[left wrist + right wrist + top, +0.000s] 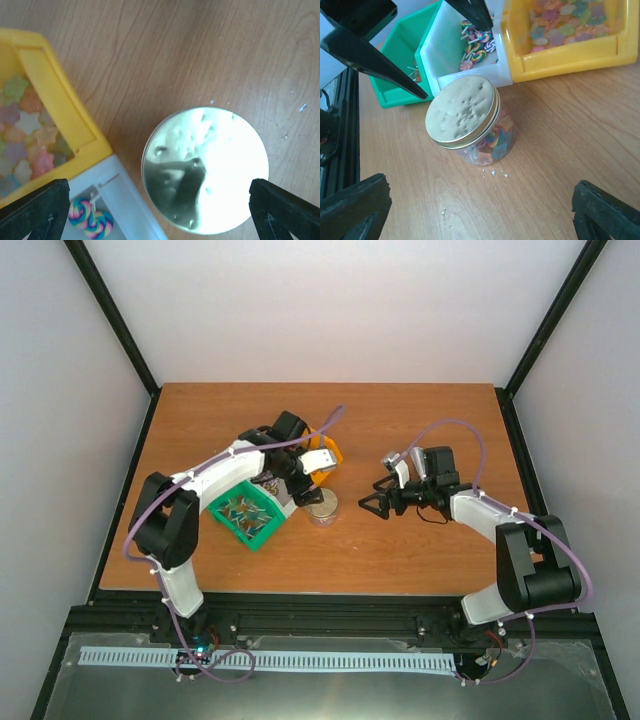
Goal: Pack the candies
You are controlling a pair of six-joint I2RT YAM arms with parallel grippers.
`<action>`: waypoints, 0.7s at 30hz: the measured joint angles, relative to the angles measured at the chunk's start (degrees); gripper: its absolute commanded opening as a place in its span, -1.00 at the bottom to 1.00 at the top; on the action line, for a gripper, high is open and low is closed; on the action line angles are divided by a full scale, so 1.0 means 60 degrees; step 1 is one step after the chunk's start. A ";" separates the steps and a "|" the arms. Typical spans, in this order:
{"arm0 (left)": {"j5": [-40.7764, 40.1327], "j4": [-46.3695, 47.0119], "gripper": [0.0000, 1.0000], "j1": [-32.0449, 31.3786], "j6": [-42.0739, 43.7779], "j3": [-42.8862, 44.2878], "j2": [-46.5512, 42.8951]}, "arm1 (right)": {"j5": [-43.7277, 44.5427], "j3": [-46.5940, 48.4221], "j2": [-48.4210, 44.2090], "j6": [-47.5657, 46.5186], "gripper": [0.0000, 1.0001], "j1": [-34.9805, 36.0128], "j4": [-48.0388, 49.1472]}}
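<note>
A clear jar with a closed silver metal lid [462,112] stands on the table, with colourful candies [492,142] showing through its wall. The jar also shows in the top view [322,508]. More pastel star candies [22,132] lie in the yellow bin [60,95]. My left gripper [156,192] is open and empty, hovering right above the lid with its fingers [37,205] straddling it. It also shows in the top view [308,485]. My right gripper [480,200] is open and empty, low to the right of the jar, apart from it, and shows in the top view [372,502].
A green bin [245,515], a white bin [437,47] with swirl lollipops [477,42] and the yellow bin [570,55] stand in a row just behind and left of the jar. Small white crumbs [495,172] lie on the wood by the jar.
</note>
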 measured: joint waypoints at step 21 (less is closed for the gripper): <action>0.2353 -0.0962 0.70 0.0127 0.1089 -0.0765 0.0393 | 0.1792 -0.2295 0.0361 0.0055 1.00 0.2463 0.4991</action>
